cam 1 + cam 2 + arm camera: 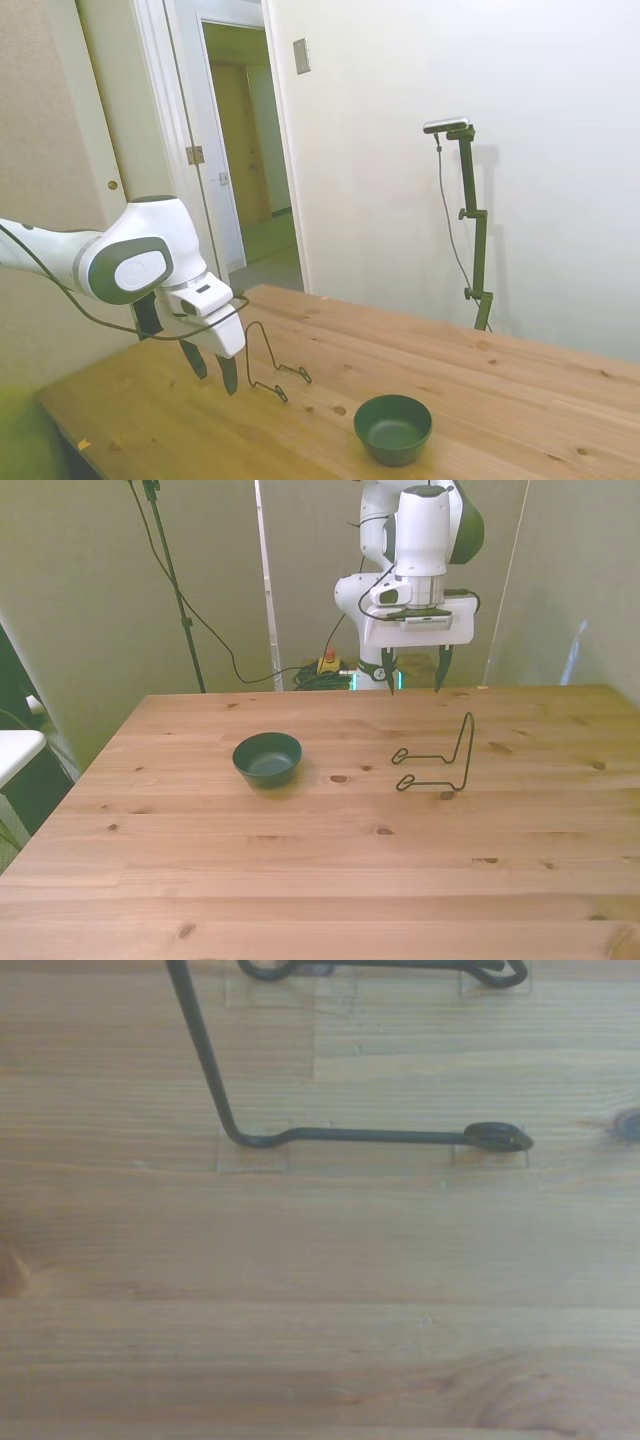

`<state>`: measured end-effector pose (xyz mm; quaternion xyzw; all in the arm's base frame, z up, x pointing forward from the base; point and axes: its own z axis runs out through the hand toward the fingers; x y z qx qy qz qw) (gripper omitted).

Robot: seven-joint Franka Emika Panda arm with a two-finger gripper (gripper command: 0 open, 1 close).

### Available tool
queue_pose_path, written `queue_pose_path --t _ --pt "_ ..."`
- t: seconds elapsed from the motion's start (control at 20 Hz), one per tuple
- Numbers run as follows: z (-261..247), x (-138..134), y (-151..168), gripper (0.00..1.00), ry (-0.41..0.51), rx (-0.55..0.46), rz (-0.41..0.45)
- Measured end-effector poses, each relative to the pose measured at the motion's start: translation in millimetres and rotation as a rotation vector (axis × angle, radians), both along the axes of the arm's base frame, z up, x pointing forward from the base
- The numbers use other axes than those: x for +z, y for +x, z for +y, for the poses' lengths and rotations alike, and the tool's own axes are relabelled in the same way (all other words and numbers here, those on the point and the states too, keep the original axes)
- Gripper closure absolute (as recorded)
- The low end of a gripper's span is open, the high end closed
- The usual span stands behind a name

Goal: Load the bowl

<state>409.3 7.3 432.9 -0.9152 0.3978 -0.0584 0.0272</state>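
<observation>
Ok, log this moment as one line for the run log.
gripper: open, empty, above table behind wire stand | bowl: upright, empty, on table, apart from stand | load: not yet done

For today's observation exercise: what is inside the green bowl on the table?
The bowl looks empty: its dark inner wall and floor show in the front and side views. The near rim hides a sliver of the inside.

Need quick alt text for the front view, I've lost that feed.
The white arm's gripper hangs with jaws open above the table's far edge, holding nothing. On the wooden table a small dark green bowl sits empty toward the front view's left, apart from a thin black wire stand on its right.
</observation>
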Motion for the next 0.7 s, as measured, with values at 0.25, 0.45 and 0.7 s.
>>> queue_pose_path --t 0.25,0.45,0.7 --pt "-35.2 10.6 11.3 0.0 -0.046 -0.041 -0.023" --pt "-90.1 39.4 30.6 0.0 -0.102 -0.094 -0.029" --pt "-136.7 59.7 63.6 0.0 -0.15 -0.104 -0.001"
